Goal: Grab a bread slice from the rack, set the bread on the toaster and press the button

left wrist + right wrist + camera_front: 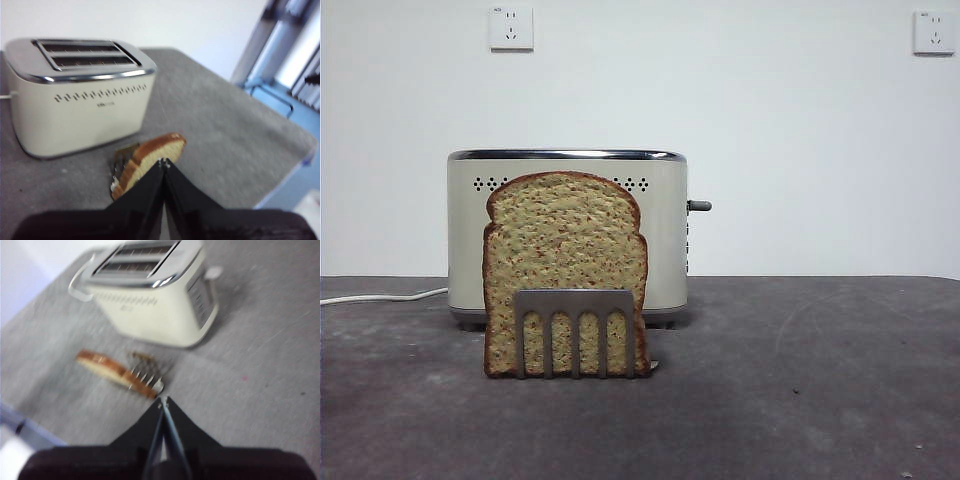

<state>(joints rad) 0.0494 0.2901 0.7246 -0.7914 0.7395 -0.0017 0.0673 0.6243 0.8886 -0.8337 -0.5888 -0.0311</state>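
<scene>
Bread: the big flat brown slice of bread (565, 262) with a dark crust and a round top stands up straight in the rack, in front of the toaster. It is almost as tall as the toaster. Its bottom edge is down at the table.

Rack: the small low grey metal rack (574, 327) stands on the table. It has a flat band on top and prongs that point down. The prongs cover the low part of the bread.

Toaster: the boxy cream-white toaster (665, 230) with a shiny silver top rim is just behind the bread. Both slots (87, 54) on top have nothing in them. A small lever (699, 206) sticks out from one side. A white cord (382, 296) runs away from the other side.

Table: the dark grey table top (800, 380) holds all these things.

Left gripper: the black left gripper (164, 163) hangs above the table, with its tips over the bread but not touching it. Its jaws are pressed together and hold nothing.

Right gripper: the black right gripper (163, 401) hangs above the table near the rack. Its jaws are pressed together too and hold nothing.

Wall: the white wall has two white sockets (511, 27) high up.
</scene>
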